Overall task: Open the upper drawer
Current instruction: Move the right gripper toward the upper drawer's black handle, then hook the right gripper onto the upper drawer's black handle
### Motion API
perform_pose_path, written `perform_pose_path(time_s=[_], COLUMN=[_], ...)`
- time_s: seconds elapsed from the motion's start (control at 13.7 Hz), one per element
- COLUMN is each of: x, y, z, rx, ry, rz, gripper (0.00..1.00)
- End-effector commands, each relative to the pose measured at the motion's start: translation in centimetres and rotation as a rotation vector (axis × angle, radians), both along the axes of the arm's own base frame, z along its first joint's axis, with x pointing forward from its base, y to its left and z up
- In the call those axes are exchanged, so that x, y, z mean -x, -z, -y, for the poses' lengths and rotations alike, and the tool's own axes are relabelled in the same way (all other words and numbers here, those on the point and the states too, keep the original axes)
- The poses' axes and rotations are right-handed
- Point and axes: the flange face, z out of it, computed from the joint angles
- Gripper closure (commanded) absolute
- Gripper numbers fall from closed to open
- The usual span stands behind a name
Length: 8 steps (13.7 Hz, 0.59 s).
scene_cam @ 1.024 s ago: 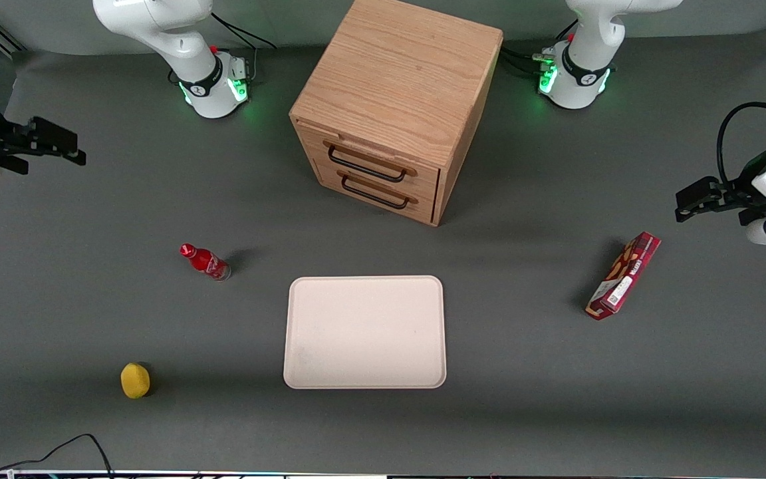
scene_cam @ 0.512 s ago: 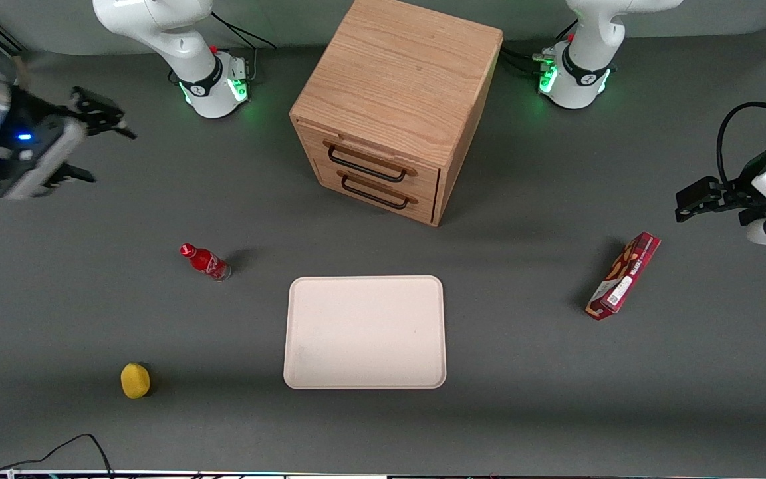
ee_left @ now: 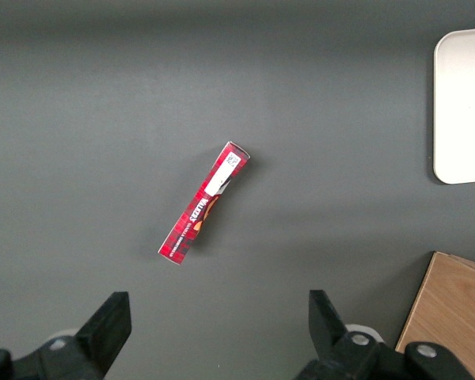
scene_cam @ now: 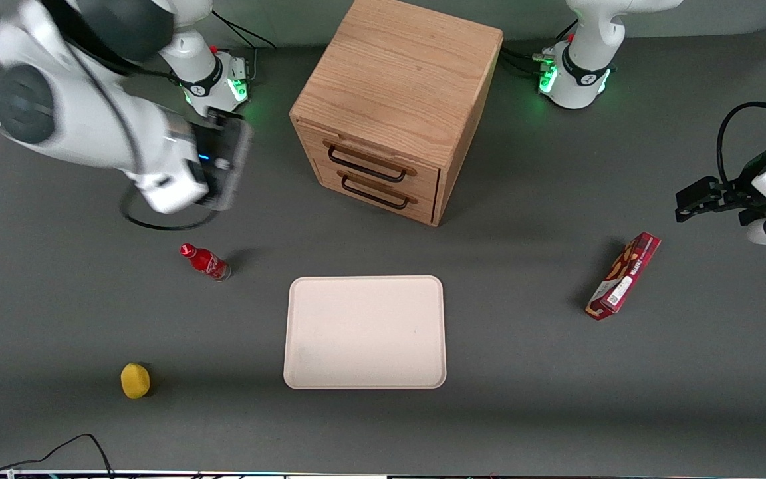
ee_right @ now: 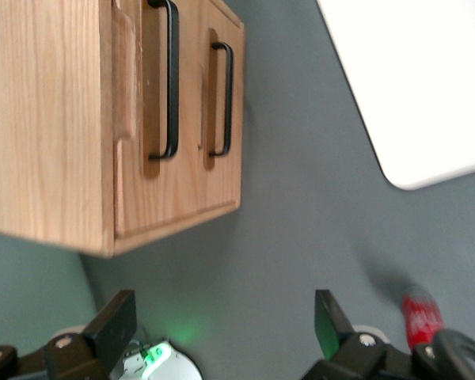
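The oak cabinet stands at the back middle of the table. The upper drawer is its topmost drawer, with a light wood front and a dark bar handle, and it is shut. The bottom drawer below it is also shut. My right gripper hovers above the table beside the cabinet, toward the working arm's end, apart from it. The right wrist view shows the gripper open and empty, with the upper drawer and the bottom drawer ahead of it.
A red bottle stands nearer the camera than my gripper. A white tray lies in front of the cabinet. A yellow fruit sits near the front edge. A red box lies toward the parked arm's end.
My right arm has swung in from the table's edge toward the cabinet, and the gripper now hovers beside it. Nothing else has moved.
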Motion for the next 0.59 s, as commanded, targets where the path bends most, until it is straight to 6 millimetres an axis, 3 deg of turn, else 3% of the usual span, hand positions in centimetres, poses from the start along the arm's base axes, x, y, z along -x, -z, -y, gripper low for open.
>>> perform_pose_path(time_s=[0.0, 0.15, 0.51], x=[-0.4, 0.4, 2.5], y=[4.3, 7.1, 11.0], z=[-2.8, -5.0, -8.4], rx=[-0.042, -0.062, -0.070], ry=[-0.012, 0.025, 0.131], rz=[-0.034, -0.026, -0.041], gripper=[0.00, 0.00, 0.00])
